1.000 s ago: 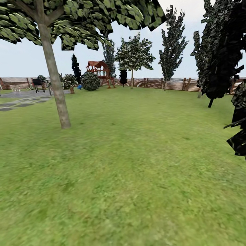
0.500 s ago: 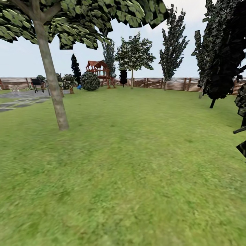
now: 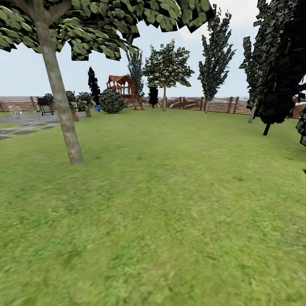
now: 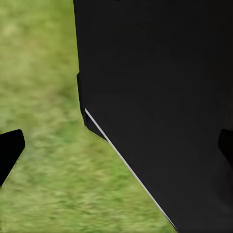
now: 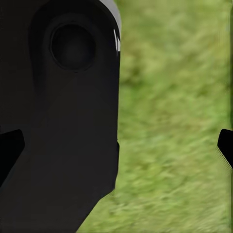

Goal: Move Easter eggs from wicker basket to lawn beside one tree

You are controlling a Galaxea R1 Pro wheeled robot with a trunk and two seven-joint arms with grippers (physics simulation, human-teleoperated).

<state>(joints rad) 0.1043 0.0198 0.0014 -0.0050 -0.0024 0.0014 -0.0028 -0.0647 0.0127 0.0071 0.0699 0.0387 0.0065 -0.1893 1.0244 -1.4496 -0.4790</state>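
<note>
The lawn [image 3: 170, 204] spreads out wide and flat ahead of me. A tree [image 3: 59, 102] with a thin grey-brown trunk stands near on the left, its crown overhead. Further trees [image 3: 166, 68] stand by the slatted fence [image 3: 221, 104] that rings the garden. The eggs and the wicker basket are out of view. In the left wrist view my left gripper [image 4: 116, 148] is open, its dark fingertips [image 4: 9, 150] far apart over grass beside a black robot part. My right gripper [image 5: 116, 145] is open in the same way, with nothing between its fingertips [image 5: 225, 145].
Dark trees [image 3: 276, 76] crowd the right side. A rounded bush [image 3: 112, 101], a red wooden playhouse [image 3: 123, 87] and a grill [image 3: 45, 105] stand at the far left back. Grey paving [image 3: 21, 125] lies left of the near tree.
The whole view has shifted: the near trunk has slid left, and the dark foliage at the right edge has slid off to the right. The camera moved, not the things.
</note>
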